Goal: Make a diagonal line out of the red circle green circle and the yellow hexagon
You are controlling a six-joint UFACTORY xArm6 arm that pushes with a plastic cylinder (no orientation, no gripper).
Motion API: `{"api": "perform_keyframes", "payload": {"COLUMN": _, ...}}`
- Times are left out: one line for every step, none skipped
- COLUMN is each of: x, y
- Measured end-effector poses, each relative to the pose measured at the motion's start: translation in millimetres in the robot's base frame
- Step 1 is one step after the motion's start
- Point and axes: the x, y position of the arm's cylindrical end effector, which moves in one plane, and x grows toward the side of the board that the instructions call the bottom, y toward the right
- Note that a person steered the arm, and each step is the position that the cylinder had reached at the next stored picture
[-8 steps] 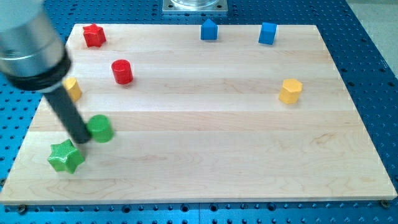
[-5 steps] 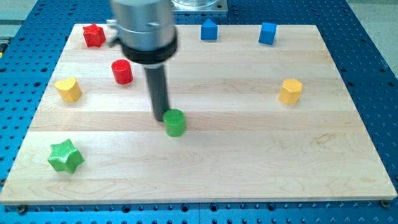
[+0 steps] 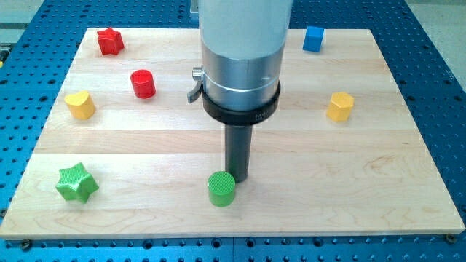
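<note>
The green circle (image 3: 221,188) sits near the view's bottom, a little left of centre. My tip (image 3: 238,179) stands just right of and above it, touching or nearly touching its upper right edge. The red circle (image 3: 143,84) is at the upper left of the board. The yellow hexagon (image 3: 340,106) is at the right. These three blocks lie far apart.
A red star (image 3: 110,41) is at the top left, a yellow heart-like block (image 3: 80,105) at the left, a green star (image 3: 76,183) at the bottom left, a blue cube (image 3: 314,38) at the top right. The arm's wide body hides the board's top middle.
The green circle has been pushed from the left side rightward and then down toward the view's bottom. My tip moved with it and now stands at its upper right.
</note>
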Motion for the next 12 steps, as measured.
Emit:
{"api": "perform_keyframes", "payload": {"x": -46.8, "y": -35.4}}
{"api": "perform_keyframes", "payload": {"x": -76.9, "y": -126.7}}
{"api": "perform_keyframes", "payload": {"x": -125.6, "y": -133.8}}
{"api": "perform_keyframes", "payload": {"x": -138.8, "y": -198.0}}
{"api": "perform_keyframes", "payload": {"x": -174.3, "y": -194.5}}
{"api": "perform_keyframes", "payload": {"x": -193.4, "y": -125.9}}
{"api": "perform_keyframes", "payload": {"x": -156.9, "y": -45.9}}
{"api": "perform_keyframes", "payload": {"x": -125.6, "y": -18.0}}
{"api": "perform_keyframes", "payload": {"x": -139.0, "y": -26.0}}
{"api": "perform_keyframes", "payload": {"x": -130.5, "y": -49.1}}
{"api": "perform_keyframes", "payload": {"x": -79.1, "y": 27.7}}
{"api": "perform_keyframes", "payload": {"x": -34.7, "y": 101.6}}
